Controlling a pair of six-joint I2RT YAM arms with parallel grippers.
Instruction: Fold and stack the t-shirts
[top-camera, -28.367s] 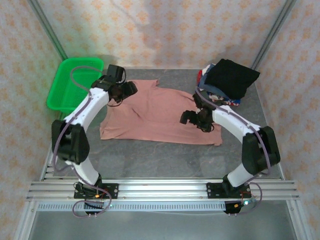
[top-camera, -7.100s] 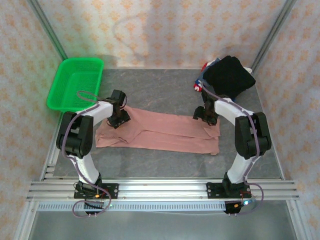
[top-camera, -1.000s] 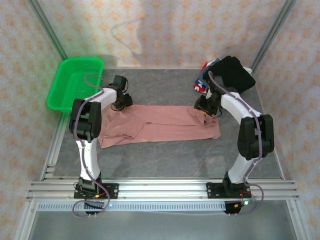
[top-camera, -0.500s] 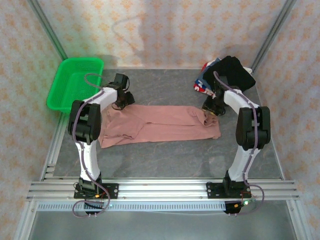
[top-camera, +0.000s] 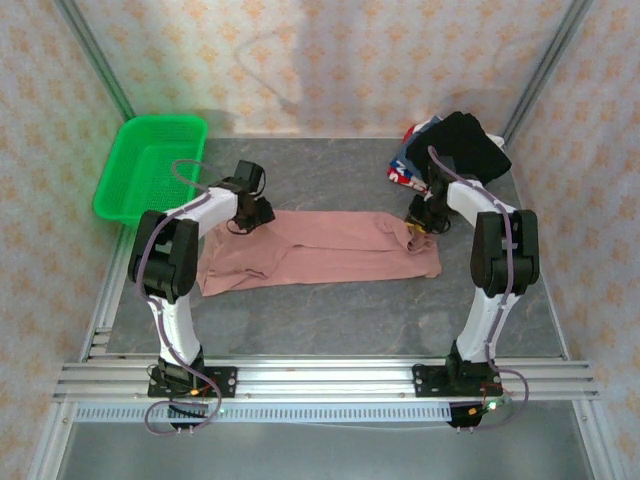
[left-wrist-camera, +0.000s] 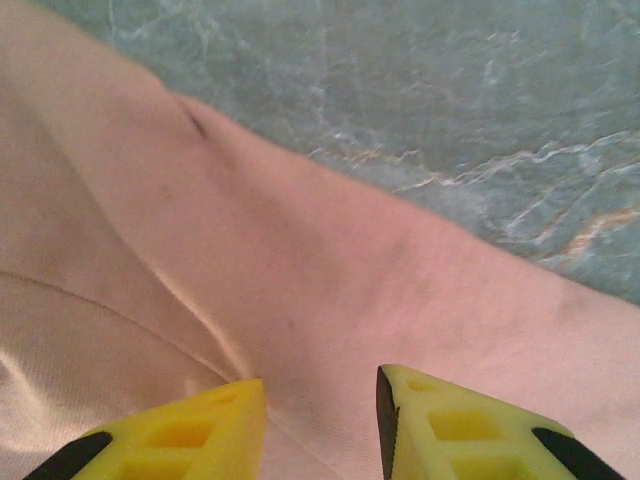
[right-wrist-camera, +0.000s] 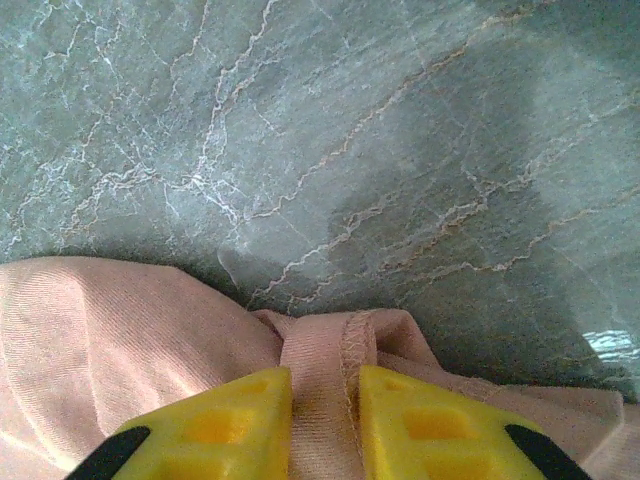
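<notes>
Though creased, soft pink t-shirt, marbled table

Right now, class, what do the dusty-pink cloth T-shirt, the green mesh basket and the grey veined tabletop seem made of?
Dusty-pink T-shirt: soft knit fabric, probably cotton, matte; fine ribbing and a stitched hem show. Green mesh basket: likely moulded plastic, bright and smooth, open lattice walls. Grey tabletop: marble-look, pale veins; stone or printed laminate, unclear.
</notes>
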